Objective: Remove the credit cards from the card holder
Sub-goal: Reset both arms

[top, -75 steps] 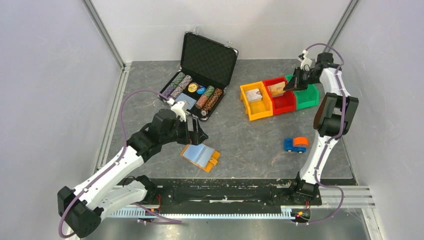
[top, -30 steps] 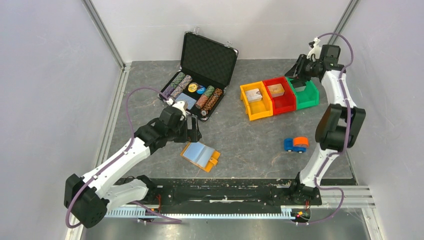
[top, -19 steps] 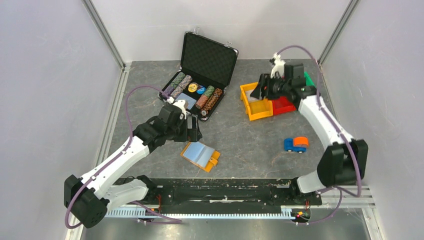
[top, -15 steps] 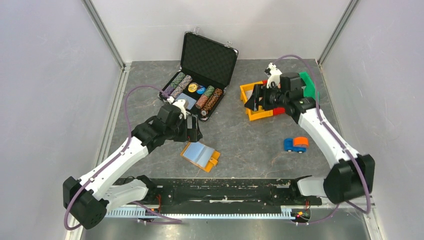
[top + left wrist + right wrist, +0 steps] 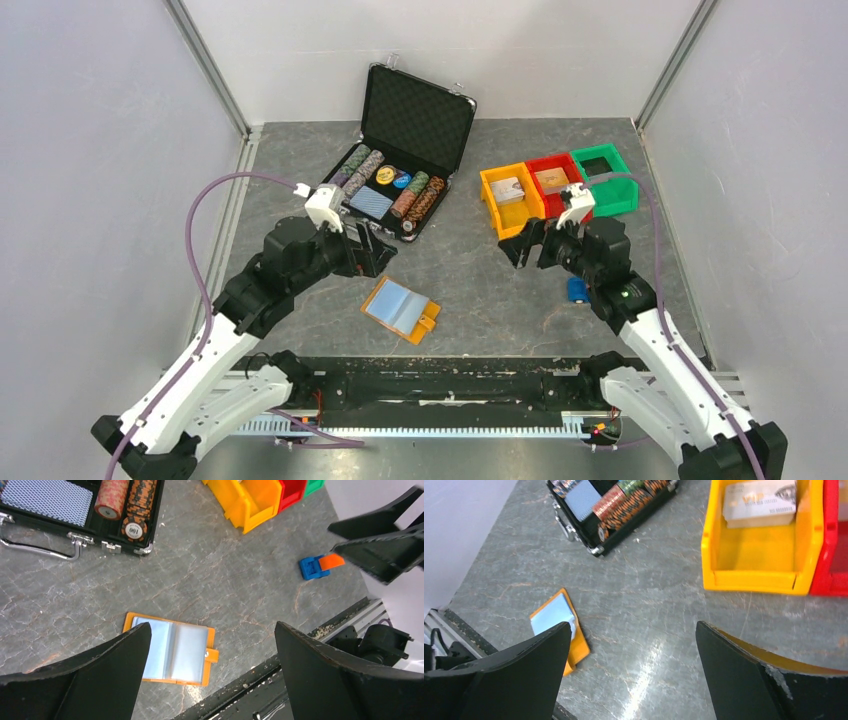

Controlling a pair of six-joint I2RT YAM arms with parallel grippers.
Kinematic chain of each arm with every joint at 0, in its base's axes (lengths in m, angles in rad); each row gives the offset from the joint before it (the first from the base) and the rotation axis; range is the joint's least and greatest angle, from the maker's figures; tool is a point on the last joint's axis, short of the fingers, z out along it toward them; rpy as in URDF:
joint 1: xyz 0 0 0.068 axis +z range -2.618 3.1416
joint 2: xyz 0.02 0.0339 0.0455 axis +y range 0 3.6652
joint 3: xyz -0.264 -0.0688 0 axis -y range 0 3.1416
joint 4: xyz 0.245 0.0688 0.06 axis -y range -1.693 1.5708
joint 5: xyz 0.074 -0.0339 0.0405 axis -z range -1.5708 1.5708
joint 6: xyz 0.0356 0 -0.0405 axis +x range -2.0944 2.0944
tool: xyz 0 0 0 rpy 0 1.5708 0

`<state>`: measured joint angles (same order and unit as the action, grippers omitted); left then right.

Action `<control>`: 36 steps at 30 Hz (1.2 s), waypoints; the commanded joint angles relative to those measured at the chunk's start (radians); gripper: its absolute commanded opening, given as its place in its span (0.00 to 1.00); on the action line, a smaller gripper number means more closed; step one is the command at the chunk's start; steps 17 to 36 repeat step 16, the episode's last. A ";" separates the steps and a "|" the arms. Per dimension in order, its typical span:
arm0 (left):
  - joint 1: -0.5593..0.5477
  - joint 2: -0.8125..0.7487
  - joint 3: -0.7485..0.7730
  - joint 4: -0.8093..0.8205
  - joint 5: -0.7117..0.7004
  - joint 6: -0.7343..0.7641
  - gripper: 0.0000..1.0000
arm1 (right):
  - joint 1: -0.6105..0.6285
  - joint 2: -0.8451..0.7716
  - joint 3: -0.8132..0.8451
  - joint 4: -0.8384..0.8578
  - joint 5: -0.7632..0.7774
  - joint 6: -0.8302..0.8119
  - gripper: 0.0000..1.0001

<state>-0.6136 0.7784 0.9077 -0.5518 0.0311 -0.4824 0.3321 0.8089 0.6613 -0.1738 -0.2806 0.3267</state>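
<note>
The orange card holder [image 5: 400, 308] lies open and flat on the grey table near the front edge, also in the left wrist view [image 5: 172, 652] and the right wrist view [image 5: 555, 617]. Its inside shows light blue; whether that is a card or a sleeve I cannot tell. A stack of pale printed credit cards [image 5: 761, 502] lies in the yellow bin [image 5: 512, 205]. A stack of tan cards lies in the red bin [image 5: 560, 195]. My left gripper [image 5: 378, 252] hangs open and empty up and left of the holder [image 5: 212, 630]. My right gripper [image 5: 522, 243] is open and empty to the holder's right [image 5: 631, 627].
An open black chip case [image 5: 400, 150] with poker chips and a blue patterned deck stands at the back. A green bin [image 5: 605, 178] sits beside the red one. A blue and orange toy car [image 5: 320, 565] lies under my right arm. Walls enclose the table.
My right arm has swung from the green bin at the back right down toward the table's middle, and its jaws have opened wide. My left gripper has drawn back and up from the holder.
</note>
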 commanded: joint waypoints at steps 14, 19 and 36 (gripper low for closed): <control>0.003 -0.090 -0.091 0.097 -0.027 -0.036 1.00 | 0.002 -0.103 -0.101 0.120 0.111 0.061 0.98; 0.003 -0.093 -0.092 0.096 -0.027 -0.038 1.00 | 0.002 -0.106 -0.100 0.119 0.111 0.060 0.98; 0.003 -0.093 -0.092 0.096 -0.027 -0.038 1.00 | 0.002 -0.106 -0.100 0.119 0.111 0.060 0.98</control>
